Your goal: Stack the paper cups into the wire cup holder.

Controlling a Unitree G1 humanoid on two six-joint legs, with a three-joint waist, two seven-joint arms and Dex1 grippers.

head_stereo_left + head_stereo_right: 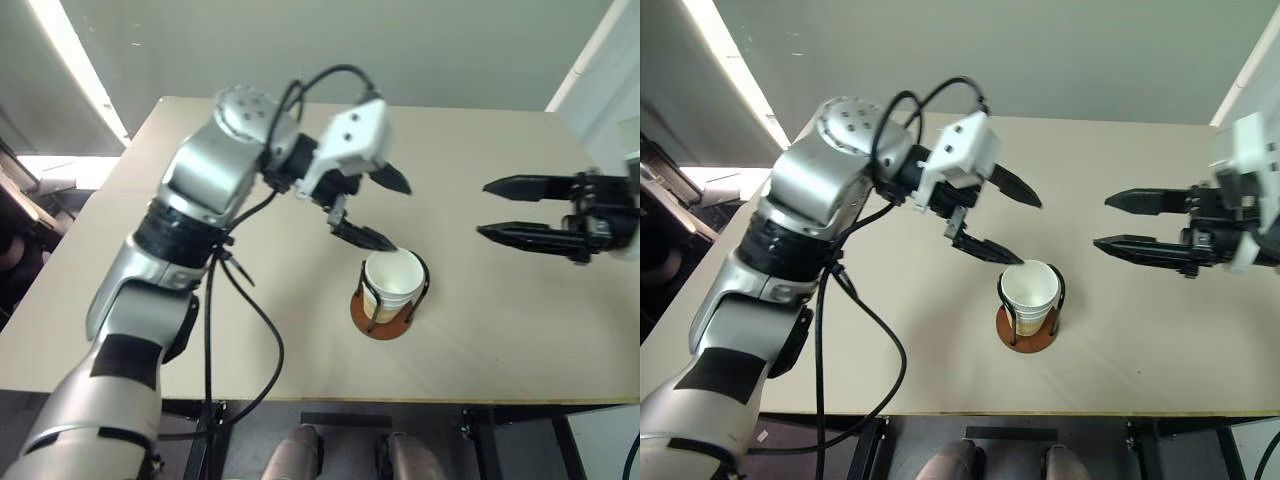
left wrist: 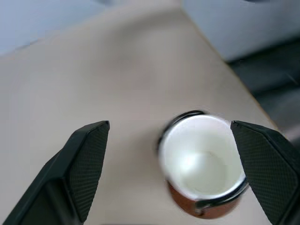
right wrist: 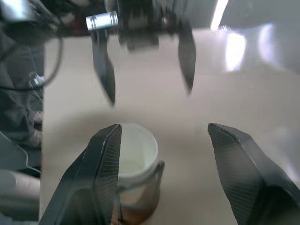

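Note:
The paper cups (image 1: 392, 280) stand nested upright inside the wire cup holder (image 1: 375, 322), near the table's front edge. The top cup shows a white inside, with tan below. How many are nested I cannot tell. My left gripper (image 1: 385, 212) hangs open just above and behind the stack. Its lower finger (image 1: 365, 238) is close to the top cup's rim, and nothing is between its fingers. The left wrist view looks down into the top cup (image 2: 201, 161) between the spread fingers. My right gripper (image 1: 484, 208) stands open to the right of the holder, above the table, pointing left and holding nothing.
The beige table (image 1: 500, 330) carries the holder; its front edge runs just below it. A black cable loops from my left arm (image 1: 210, 330) over the table's left part. A white wall panel stands at the far right.

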